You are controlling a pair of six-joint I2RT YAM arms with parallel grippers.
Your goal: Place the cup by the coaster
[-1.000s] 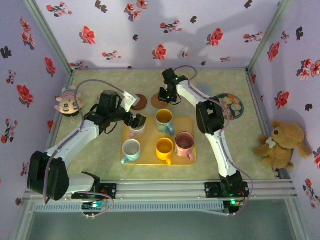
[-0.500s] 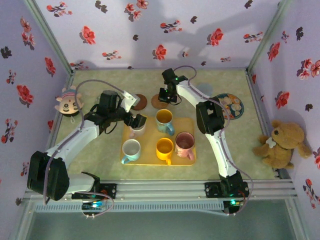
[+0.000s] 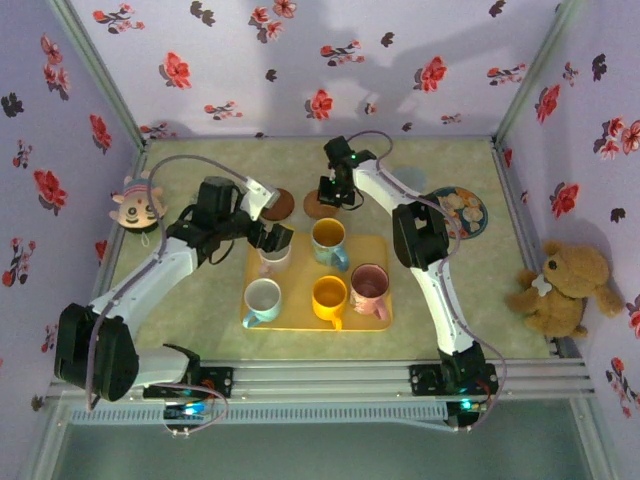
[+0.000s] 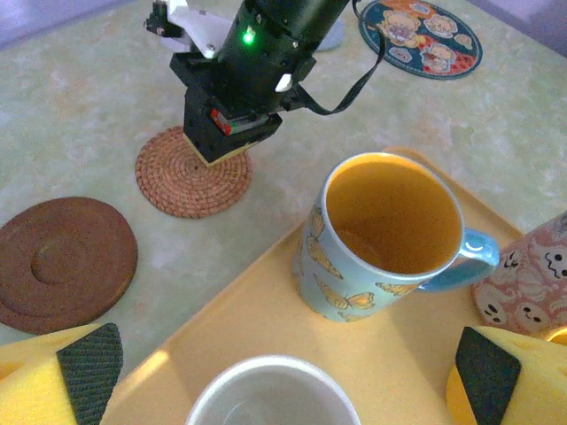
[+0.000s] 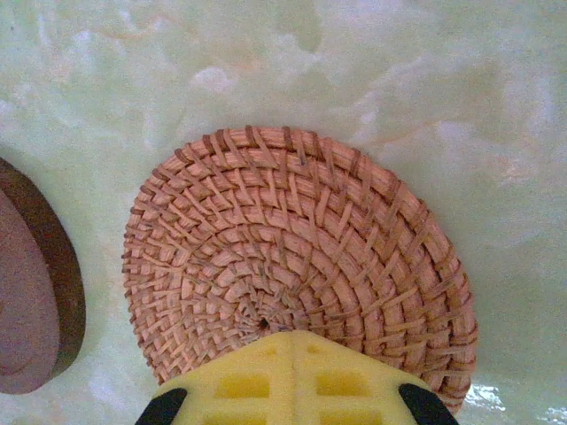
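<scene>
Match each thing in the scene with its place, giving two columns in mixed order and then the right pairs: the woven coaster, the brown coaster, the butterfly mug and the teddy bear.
1 woven coaster
2 brown coaster
3 butterfly mug
4 teddy bear

A on the yellow tray
B by the right wall
C under the tip of the shut right gripper
D lying bare on the table

Pairs: 1-C, 2-D, 3-A, 4-B
</scene>
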